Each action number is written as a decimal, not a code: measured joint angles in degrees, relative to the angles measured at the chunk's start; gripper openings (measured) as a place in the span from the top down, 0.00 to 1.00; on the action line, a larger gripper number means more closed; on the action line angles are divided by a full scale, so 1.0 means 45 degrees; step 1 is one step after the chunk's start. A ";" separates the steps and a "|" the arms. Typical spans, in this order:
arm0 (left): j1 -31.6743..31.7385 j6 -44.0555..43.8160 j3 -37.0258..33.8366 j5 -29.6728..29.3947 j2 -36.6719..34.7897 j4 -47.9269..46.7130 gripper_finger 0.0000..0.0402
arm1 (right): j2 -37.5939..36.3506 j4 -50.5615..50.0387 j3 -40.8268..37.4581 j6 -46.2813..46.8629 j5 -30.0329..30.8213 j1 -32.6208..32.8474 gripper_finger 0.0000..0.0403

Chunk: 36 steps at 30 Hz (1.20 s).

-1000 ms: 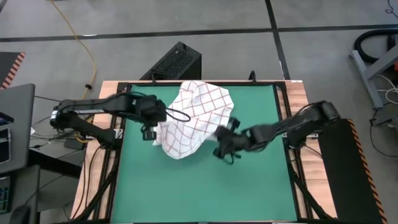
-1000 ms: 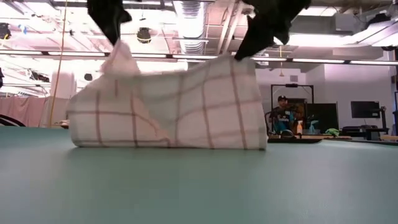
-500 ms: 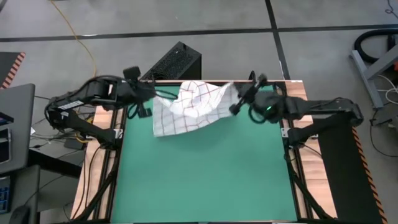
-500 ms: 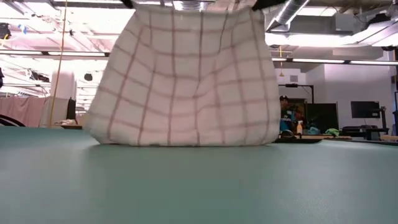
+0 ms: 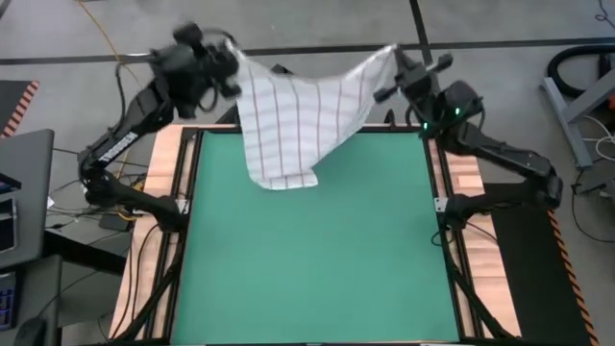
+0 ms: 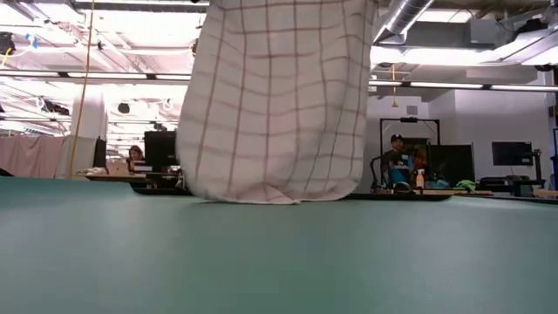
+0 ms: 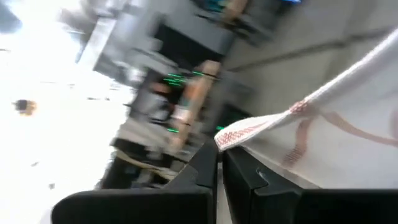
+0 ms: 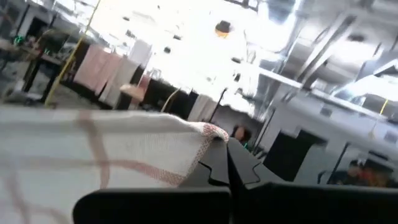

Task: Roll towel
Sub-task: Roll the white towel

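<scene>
The white towel with red check lines [image 5: 298, 115] hangs spread between my two grippers above the far part of the green mat [image 5: 317, 259]. Its lower edge [image 6: 261, 194] hangs at the mat's surface; I cannot tell whether it touches. My left gripper [image 5: 231, 69] is shut on the towel's upper left corner, high above the mat's far left corner. My right gripper [image 5: 392, 60] is shut on the upper right corner, above the far right. The top edge sags a little between them. My left gripper pinches the towel's hemmed corner [image 7: 233, 134] between its two fingers. The towel hangs below the fingers and stretches toward the other gripper. My right gripper pinches the towel's other hemmed upper corner [image 8: 208, 134] between its two fingers. The towel hangs below it, its top edge nearly taut.
Wooden rails frame the mat at left [image 5: 163, 192] and right [image 5: 456, 183]. A black box [image 5: 279, 82] stands beyond the far edge, behind the towel. The near part of the mat [image 6: 279, 262] lies bare. People sit at desks far behind the table [image 6: 397, 157].
Both grippers have risen and moved toward the table's far edge, apart from each other. The towel, crumpled on the mat a second ago, has been lifted and spread out; it now hangs flat with only its lower edge near the mat.
</scene>
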 joint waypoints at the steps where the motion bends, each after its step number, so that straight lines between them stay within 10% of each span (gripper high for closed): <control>1: 0.0424 0.0454 0.0002 0.0276 0.0091 0.0902 1.00 | 0.0217 0.0014 0.0364 -0.0001 -0.0624 -0.0409 1.00; 7: 0.1921 0.3894 0.0581 0.2758 0.1164 0.4833 1.00 | 0.2309 -0.0068 0.3873 -0.1344 -0.2948 -0.2156 1.00; 17: 0.2825 0.2552 0.7972 0.4395 0.4715 0.4678 1.00 | 0.5582 -0.2888 1.0981 -0.1497 -0.4042 -0.3452 1.00; 24: 0.3414 0.1055 0.6928 0.5941 0.4190 0.6268 1.00 | 0.7169 -0.4483 1.4442 -0.2092 -0.4527 -0.4033 1.00; 36: 0.3195 0.0360 0.6918 0.5458 0.4176 0.4872 1.00 | 0.7301 -0.6893 1.4226 -0.1613 -0.5616 -0.4362 1.00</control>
